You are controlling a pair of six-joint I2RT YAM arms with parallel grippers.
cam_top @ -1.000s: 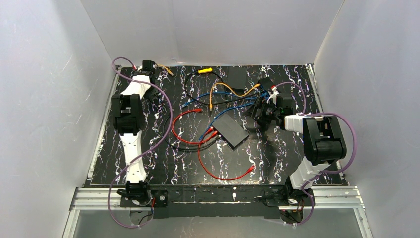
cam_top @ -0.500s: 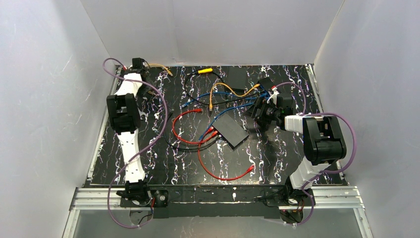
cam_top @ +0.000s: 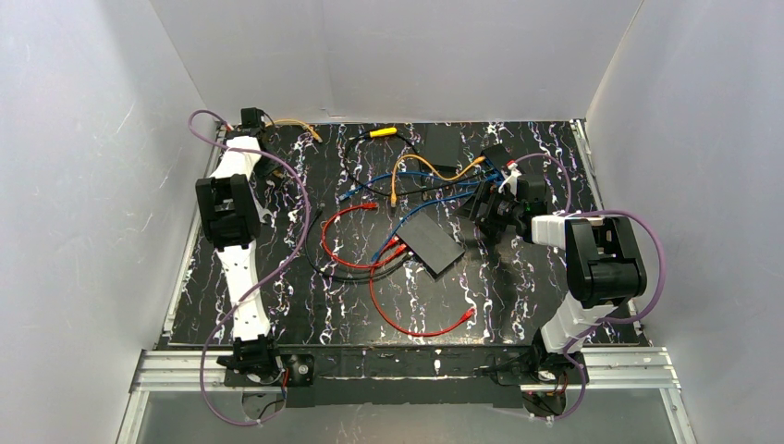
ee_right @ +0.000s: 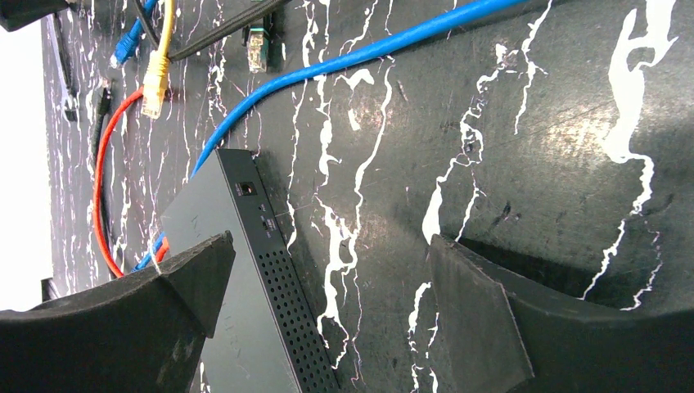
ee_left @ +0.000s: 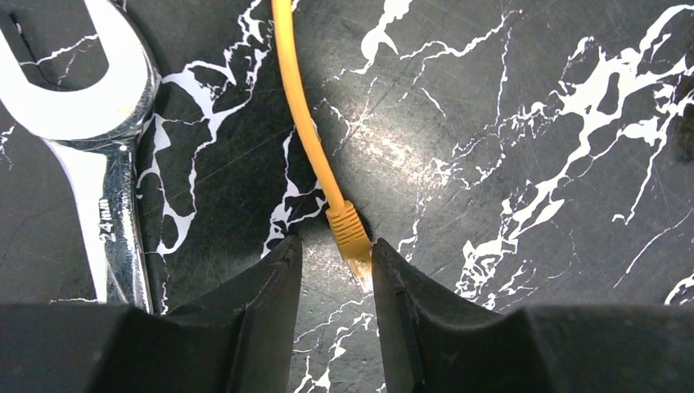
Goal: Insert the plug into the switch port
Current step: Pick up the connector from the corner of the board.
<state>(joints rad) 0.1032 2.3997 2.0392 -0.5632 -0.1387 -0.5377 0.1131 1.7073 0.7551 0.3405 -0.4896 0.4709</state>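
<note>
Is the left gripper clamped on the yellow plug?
No, the left gripper is open; the yellow plug lies between its jaws with a clear gap on one side.

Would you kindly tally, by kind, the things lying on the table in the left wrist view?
Wrench: 1
Yellow cable with plug: 1
Total: 2
</note>
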